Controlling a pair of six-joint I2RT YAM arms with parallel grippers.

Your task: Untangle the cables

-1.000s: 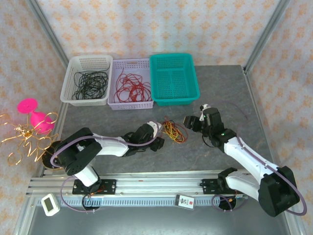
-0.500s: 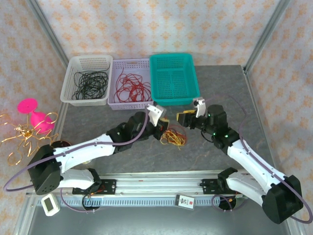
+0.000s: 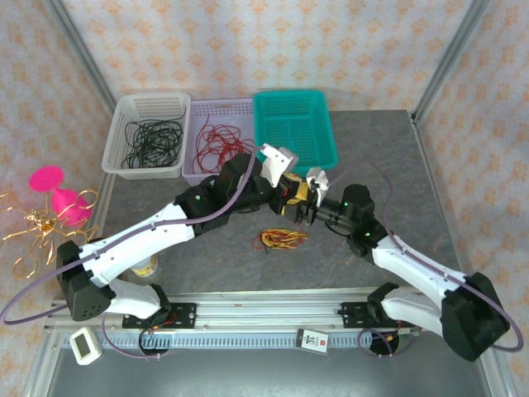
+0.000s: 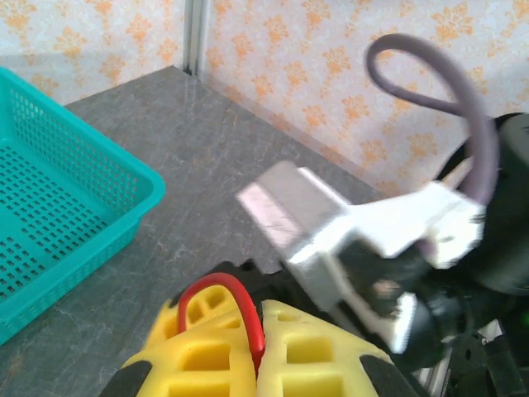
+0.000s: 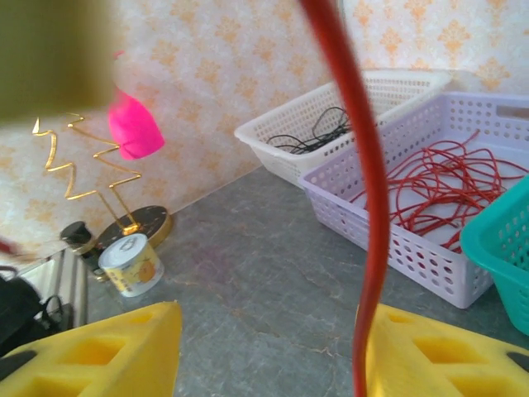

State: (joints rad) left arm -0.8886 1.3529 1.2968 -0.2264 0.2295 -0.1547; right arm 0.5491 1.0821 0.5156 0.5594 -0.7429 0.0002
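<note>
top: cables (image 3: 283,239) heaped loose on table (image 3: 372,149), near the close-set left gripper (image 3: 291,190) and right gripper (image 3: 312,201); left wrist: left gripper clamped on red strand (image 4: 216,285), judged limp, light, slippery; right wrist: right gripper spread apart, red strand (image 5: 364,207) running between, best pinched at a free loop.

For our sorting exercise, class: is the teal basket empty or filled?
Empty. The top view shows bare mesh inside the teal basket; the lilac basket beside it holds red wires.
</note>
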